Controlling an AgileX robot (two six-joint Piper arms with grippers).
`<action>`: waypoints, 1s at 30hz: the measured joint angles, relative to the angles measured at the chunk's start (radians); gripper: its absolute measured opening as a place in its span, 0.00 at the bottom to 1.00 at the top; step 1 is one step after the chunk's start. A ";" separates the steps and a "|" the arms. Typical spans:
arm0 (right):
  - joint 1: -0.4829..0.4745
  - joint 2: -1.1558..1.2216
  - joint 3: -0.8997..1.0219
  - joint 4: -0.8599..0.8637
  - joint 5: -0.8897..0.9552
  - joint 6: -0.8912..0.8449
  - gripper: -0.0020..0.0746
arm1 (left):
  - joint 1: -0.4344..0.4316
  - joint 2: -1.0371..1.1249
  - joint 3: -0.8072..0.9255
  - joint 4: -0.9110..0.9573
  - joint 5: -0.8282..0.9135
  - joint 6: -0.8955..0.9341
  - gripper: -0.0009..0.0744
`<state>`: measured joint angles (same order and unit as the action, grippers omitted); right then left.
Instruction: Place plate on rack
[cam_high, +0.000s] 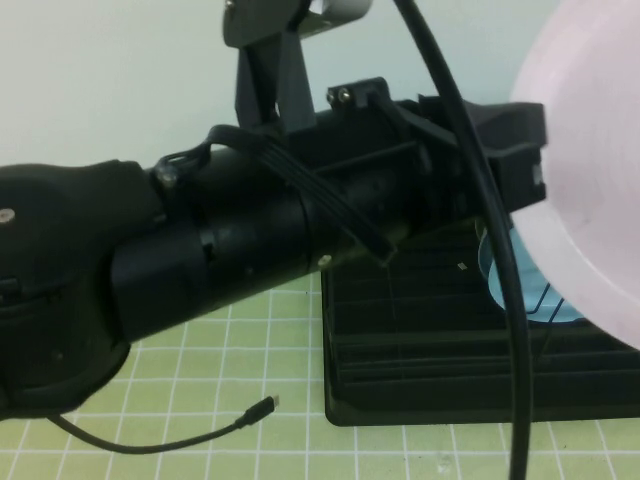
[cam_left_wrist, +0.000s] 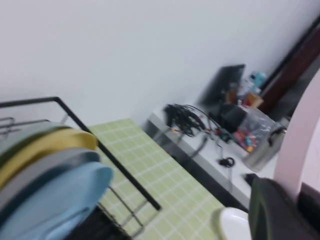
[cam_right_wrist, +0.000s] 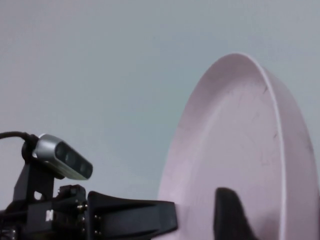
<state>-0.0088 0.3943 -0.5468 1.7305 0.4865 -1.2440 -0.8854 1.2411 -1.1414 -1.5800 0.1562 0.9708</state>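
Observation:
A pale pink plate is held upright, high above the right end of the black dish rack. My left gripper reaches across from the left and is shut on the plate's rim; the left wrist view shows the pink plate pinched in the left gripper. In the right wrist view the plate fills the right half, and my right gripper is right at its face. A blue plate stands in the rack. From the left wrist, the rack's wire frame holds yellow, grey and blue plates.
A green gridded mat covers the table, with a loose black cable lying on it near the front. A thick cable hangs across the rack. A cluttered side table and a white round object stand beyond the mat.

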 joint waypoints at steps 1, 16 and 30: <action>0.000 0.000 0.000 0.000 0.002 0.006 0.45 | -0.002 0.000 0.000 -0.017 0.017 0.002 0.01; 0.000 0.000 0.000 0.007 -0.038 0.106 0.16 | -0.009 0.002 -0.042 -0.259 0.215 0.244 0.71; -0.001 0.002 -0.075 0.015 -0.487 -0.207 0.16 | -0.007 -0.052 -0.130 -0.109 0.219 0.554 0.46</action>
<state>-0.0101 0.3965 -0.6213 1.7458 0.0000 -1.4509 -0.8928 1.1894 -1.2719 -1.6887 0.3751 1.5251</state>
